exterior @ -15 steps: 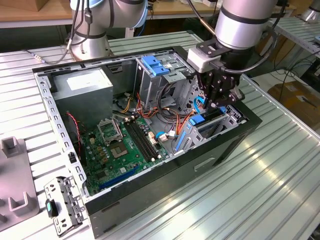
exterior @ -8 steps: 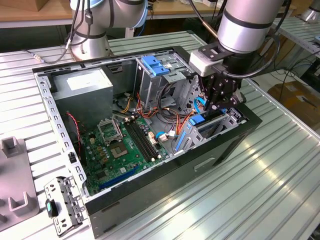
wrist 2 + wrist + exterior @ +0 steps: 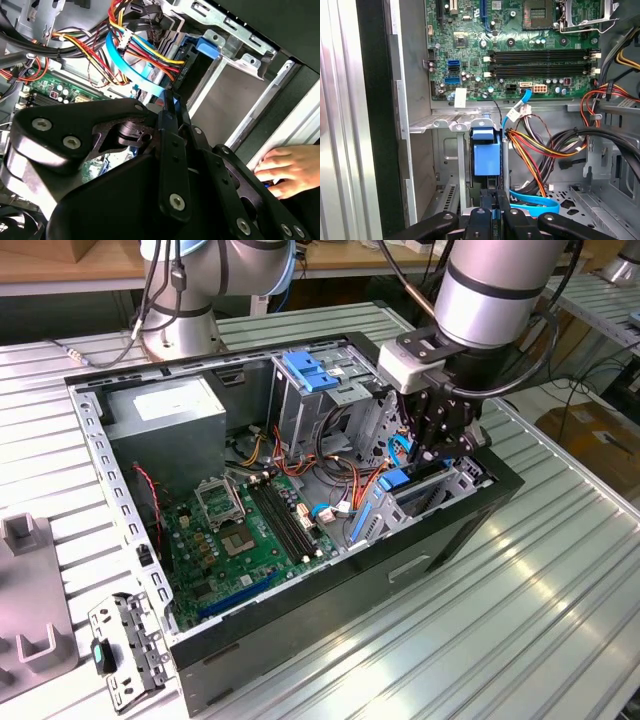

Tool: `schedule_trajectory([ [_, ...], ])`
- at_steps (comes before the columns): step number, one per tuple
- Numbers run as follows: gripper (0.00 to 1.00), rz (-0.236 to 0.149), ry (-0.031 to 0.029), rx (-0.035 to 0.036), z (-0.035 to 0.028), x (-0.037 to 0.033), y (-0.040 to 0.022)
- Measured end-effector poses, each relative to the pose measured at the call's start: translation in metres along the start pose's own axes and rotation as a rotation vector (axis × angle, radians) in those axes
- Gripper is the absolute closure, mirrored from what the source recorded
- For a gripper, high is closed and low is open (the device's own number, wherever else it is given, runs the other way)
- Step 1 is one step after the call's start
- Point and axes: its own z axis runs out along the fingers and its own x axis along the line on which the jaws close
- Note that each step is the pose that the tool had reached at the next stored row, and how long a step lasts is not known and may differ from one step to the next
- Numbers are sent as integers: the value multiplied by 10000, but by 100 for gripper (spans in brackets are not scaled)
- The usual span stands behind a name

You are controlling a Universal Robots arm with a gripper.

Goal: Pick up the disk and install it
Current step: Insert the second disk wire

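The disk (image 3: 393, 485) stands on edge in the front drive bay of the open computer case (image 3: 330, 610), at the exterior view's right. Its blue carrier (image 3: 486, 155) sits between the bay's metal rails, and its rounded blue end (image 3: 207, 47) points away from the wrist. My gripper (image 3: 438, 452) hangs over that bay. In both wrist views its black fingers (image 3: 490, 212) are drawn close together on the near end of the disk. The fingertips (image 3: 167, 107) press on the drive's dark edge.
Red, yellow and orange wire bundles (image 3: 540, 150) and a thin light-blue cable (image 3: 400, 450) run beside the bay. A tall grey cage with a blue latch plate (image 3: 310, 370) stands behind. The motherboard (image 3: 240, 530) lies mid-case. A person's hand (image 3: 292, 167) rests on the table top beside the case.
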Motion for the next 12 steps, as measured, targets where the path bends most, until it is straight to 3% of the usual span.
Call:
schedule_trajectory([
  [2,84,5,0,0,-1,-39,-3],
  [12,84,28,-18,-2,48,-41,-11],
])
